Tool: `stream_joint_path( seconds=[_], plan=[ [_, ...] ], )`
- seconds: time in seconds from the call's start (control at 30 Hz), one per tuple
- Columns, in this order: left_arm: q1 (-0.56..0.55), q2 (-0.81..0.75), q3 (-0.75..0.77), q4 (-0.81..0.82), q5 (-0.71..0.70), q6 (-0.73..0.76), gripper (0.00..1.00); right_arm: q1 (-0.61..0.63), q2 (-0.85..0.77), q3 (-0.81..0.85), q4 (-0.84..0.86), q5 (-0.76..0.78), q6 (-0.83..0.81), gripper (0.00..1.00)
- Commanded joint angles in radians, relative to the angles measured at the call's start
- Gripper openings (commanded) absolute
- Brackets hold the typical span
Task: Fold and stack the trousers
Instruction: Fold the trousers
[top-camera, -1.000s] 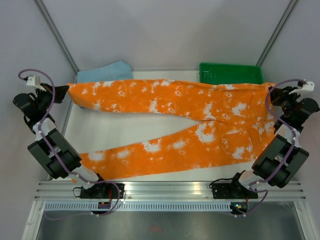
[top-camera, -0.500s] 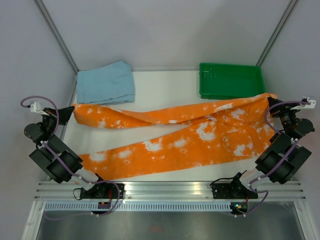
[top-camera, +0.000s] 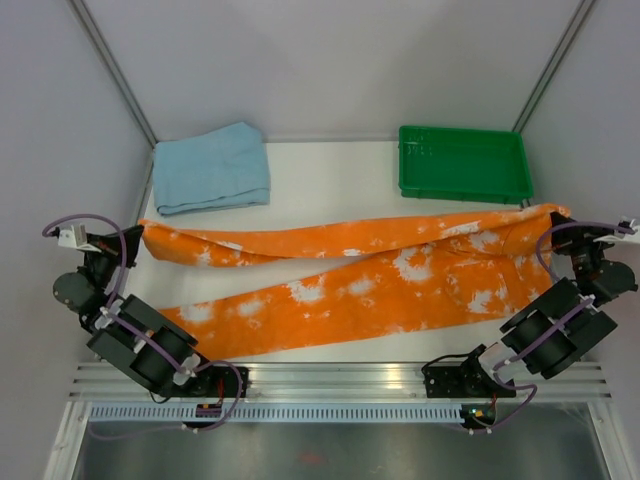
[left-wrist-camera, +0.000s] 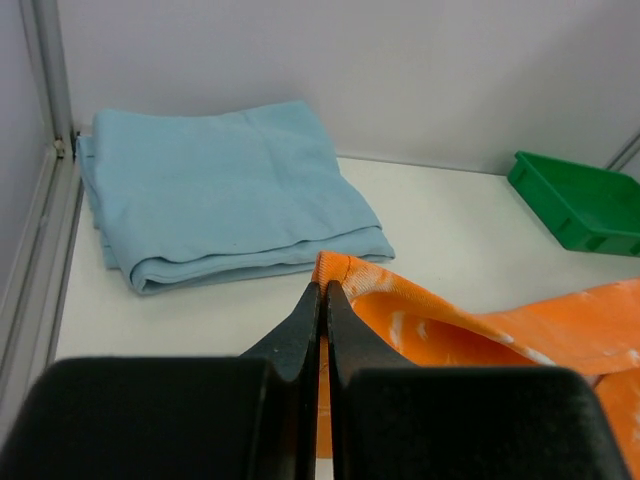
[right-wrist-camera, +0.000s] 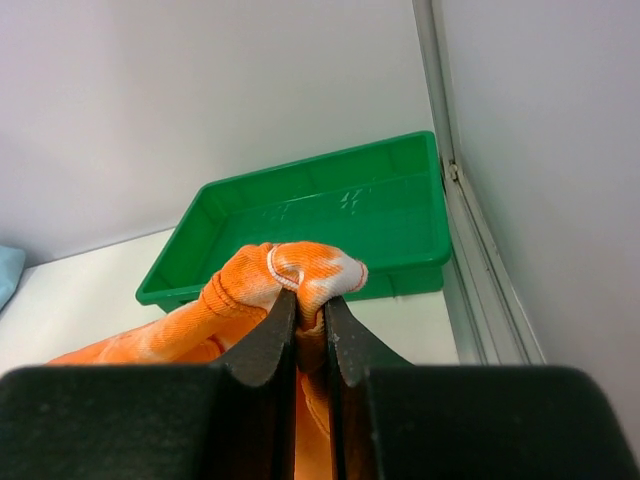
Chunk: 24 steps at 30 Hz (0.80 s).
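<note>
The trousers (top-camera: 340, 275) stretch across the middle of the surface (top-camera: 330, 185) from its left edge to its right edge. One leg lies flat and slants toward the near-left corner. The other leg is gathered into a narrow, partly twisted band strung between the two arms.

The left claw (left-wrist-camera: 322, 290) is pinched tight on the hem end of that band at the left edge, just in front of a folded blue cloth (top-camera: 211, 168) in the far-left corner. The right claw (right-wrist-camera: 300, 305) is clamped on a bunched wad of orange fabric at the waist end, at the right edge, just near of the green tray (top-camera: 462, 160).

This looks like the first fold, made lengthwise, with the held leg being carried toward the near edge to lie over the flat one. The fold is not yet laid, since the band sits beside the flat leg rather than on it.

The next move probably calls for both arms to travel together toward the near edge. They would need to keep the band taut so it untwists, then lower it until its edge lines up with the flat leg before either claw lets go. Uneven travel would likely leave the fold skewed or creased.
</note>
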Motion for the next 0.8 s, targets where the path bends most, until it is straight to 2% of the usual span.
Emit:
stream_joint_path(
  seconds=[0.0, 0.13, 0.2, 0.3, 0.33, 0.4, 0.53, 0.77],
  plan=[
    [0.036, -0.047, -0.017, 0.273, -0.012, 0.065, 0.02, -0.028, -0.046, 0.049, 0.349, -0.037, -0.009, 0.0],
    [0.079, -0.087, -0.064, 0.272, -0.027, 0.068, 0.02, -0.073, -0.061, 0.037, 0.336, -0.042, 0.015, 0.0],
    [0.089, -0.125, -0.081, 0.255, -0.033, 0.073, 0.02, -0.088, -0.113, -0.003, 0.28, -0.033, -0.04, 0.0],
    [0.091, -0.156, -0.126, 0.278, -0.048, 0.039, 0.02, -0.11, -0.198, -0.081, 0.131, 0.003, -0.155, 0.0],
    [0.096, -0.164, -0.158, 0.299, -0.056, 0.001, 0.02, -0.125, -0.224, -0.106, 0.043, 0.019, -0.182, 0.0],
    [0.108, -0.181, -0.198, 0.366, -0.097, -0.039, 0.02, -0.133, -0.311, -0.172, -0.029, 0.044, -0.227, 0.0],
    [0.116, -0.195, -0.247, 0.376, -0.11, -0.065, 0.02, -0.13, -0.409, -0.201, -0.262, 0.079, -0.374, 0.0],
    [0.111, -0.224, -0.281, 0.387, -0.16, -0.065, 0.02, -0.087, -0.474, -0.203, -0.291, 0.121, -0.414, 0.01]
  ],
)
